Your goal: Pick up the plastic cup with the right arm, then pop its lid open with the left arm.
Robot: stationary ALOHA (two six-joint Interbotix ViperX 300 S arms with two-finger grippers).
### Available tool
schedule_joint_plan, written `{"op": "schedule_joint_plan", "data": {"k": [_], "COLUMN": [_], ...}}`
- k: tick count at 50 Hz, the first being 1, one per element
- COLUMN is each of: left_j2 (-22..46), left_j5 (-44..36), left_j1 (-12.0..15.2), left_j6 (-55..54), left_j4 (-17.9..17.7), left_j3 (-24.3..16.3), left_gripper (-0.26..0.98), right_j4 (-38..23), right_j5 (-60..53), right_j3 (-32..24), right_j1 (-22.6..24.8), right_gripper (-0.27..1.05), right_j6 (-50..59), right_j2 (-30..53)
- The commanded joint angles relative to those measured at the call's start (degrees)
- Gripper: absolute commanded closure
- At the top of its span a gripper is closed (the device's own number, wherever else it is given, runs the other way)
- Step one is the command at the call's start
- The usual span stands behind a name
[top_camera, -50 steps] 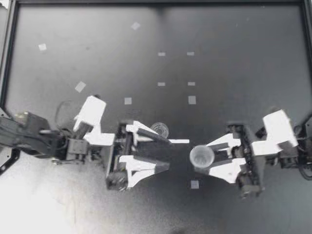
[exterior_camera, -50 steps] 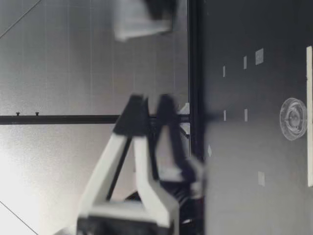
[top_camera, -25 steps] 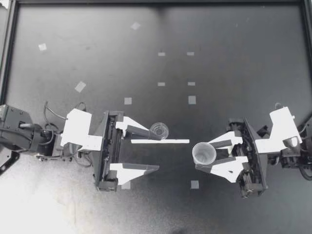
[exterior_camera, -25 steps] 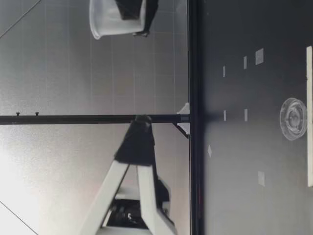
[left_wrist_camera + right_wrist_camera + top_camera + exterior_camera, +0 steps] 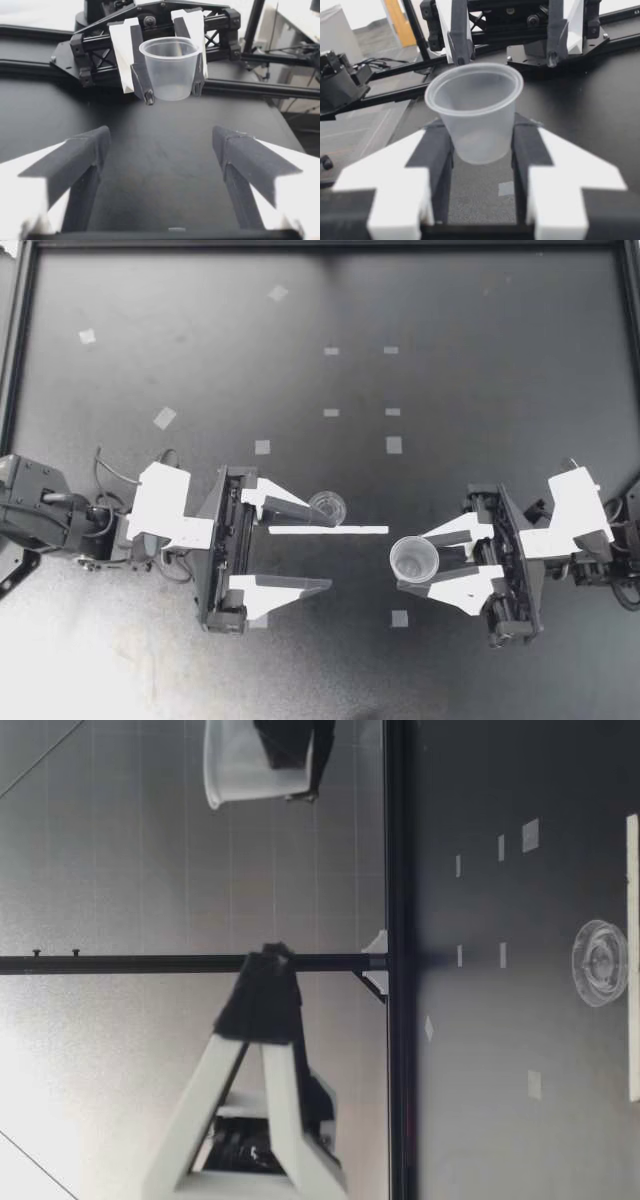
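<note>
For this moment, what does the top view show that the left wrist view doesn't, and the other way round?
Only the top view: a clear lid lying on the table close beside my left gripper, a white strip next to it, and tape marks. Only the left wrist view: the side of the cup, upright and clear of the table, nothing visible inside. Both: my right gripper shut on the cup, and my left gripper's fingers wide apart with nothing between them.

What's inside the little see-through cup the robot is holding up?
Nothing shows inside the cup: the top view looks straight down to its bare bottom. The fingers of my right gripper cover its lower sides, so those parts are hidden.
</note>
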Motion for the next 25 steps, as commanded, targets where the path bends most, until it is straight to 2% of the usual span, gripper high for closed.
{"op": "schedule_joint_plan", "data": {"k": [1, 25], "left_j2": [-0.7, -0.7], "left_j5": [-0.09, 0.18], "left_j1": [0.0, 0.0], "left_j6": [0.09, -0.26], "left_j4": [0.18, 0.09], "left_j3": [-1.05, -1.05], "left_gripper": [-0.02, -0.02], "right_j4": [0.0, 0.0], "right_j5": [0.0, 0.7], "right_j3": [-0.97, -0.97], "right_j1": [0.26, 0.26], "right_gripper": [0.43, 0.43], "right_j6": [-0.09, -0.18], "right_j2": [-0.53, -0.53]}}
